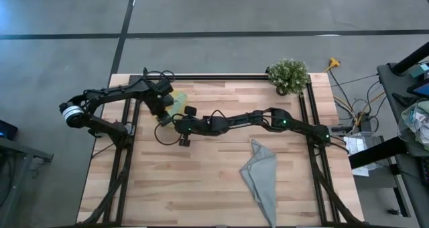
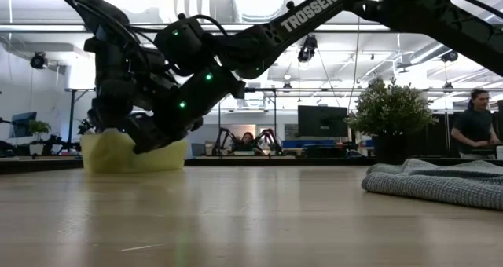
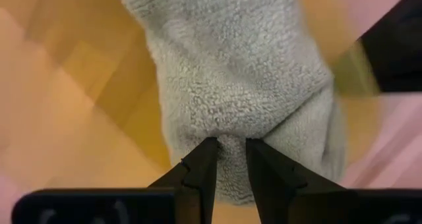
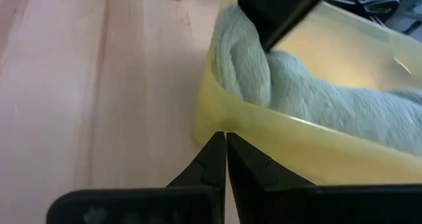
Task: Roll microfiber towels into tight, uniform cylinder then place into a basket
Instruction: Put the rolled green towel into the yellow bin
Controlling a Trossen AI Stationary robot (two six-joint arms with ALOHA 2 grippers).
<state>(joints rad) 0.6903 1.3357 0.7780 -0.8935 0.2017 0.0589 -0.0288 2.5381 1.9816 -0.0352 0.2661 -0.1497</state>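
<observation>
our left gripper pinches the rolled green towel inside the basket, right gripper pressed together, grey-blue towel still unrolled.

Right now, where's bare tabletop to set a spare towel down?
Free: the near-left table, between the left frame rail and the grey-blue towel; also the far strip between basket and plant. Crowded: far left, where both end effectors, left and right, meet at the basket.

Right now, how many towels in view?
2. The light green towel is in the yellow basket, pinched by the left gripper. The grey-blue towel lies loose on the table near the right arm. None seems hidden.
</observation>
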